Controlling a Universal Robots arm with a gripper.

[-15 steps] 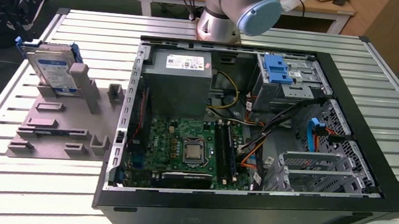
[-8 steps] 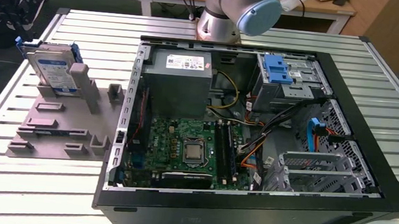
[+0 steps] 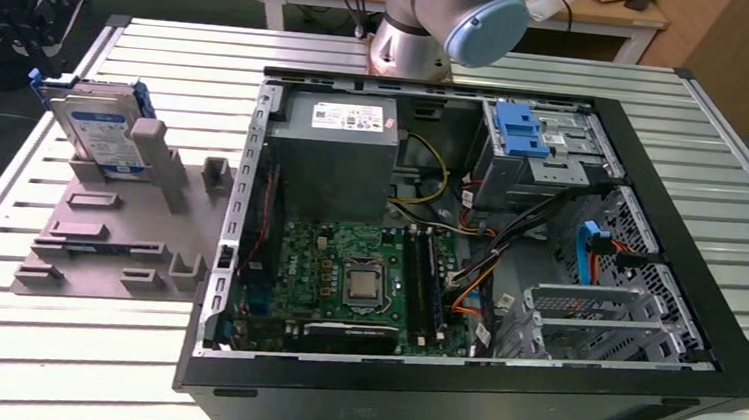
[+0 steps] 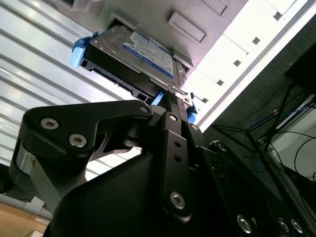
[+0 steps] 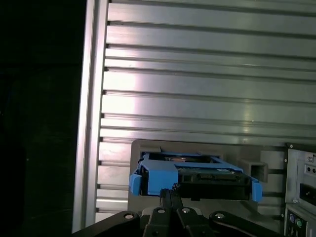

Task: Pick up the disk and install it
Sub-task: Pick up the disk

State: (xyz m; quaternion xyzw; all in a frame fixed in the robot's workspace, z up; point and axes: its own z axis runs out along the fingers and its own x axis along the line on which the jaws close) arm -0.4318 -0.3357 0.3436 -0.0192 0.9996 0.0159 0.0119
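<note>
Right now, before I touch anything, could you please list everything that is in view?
disk: one, silver with a blue bracket, standing in the holder at the exterior view's left
holder: one, grey, on the table beside the case
case: one, black, open, lying on the table
power supply: one, grey, inside the case
motherboard: one, green, inside the case
latch: one, blue, inside the case
table: one, silver slats, under everything
arm: one, grey with a light blue cap, behind the case
gripper: one, black, close to the disk's bracket in the first wrist view
</note>
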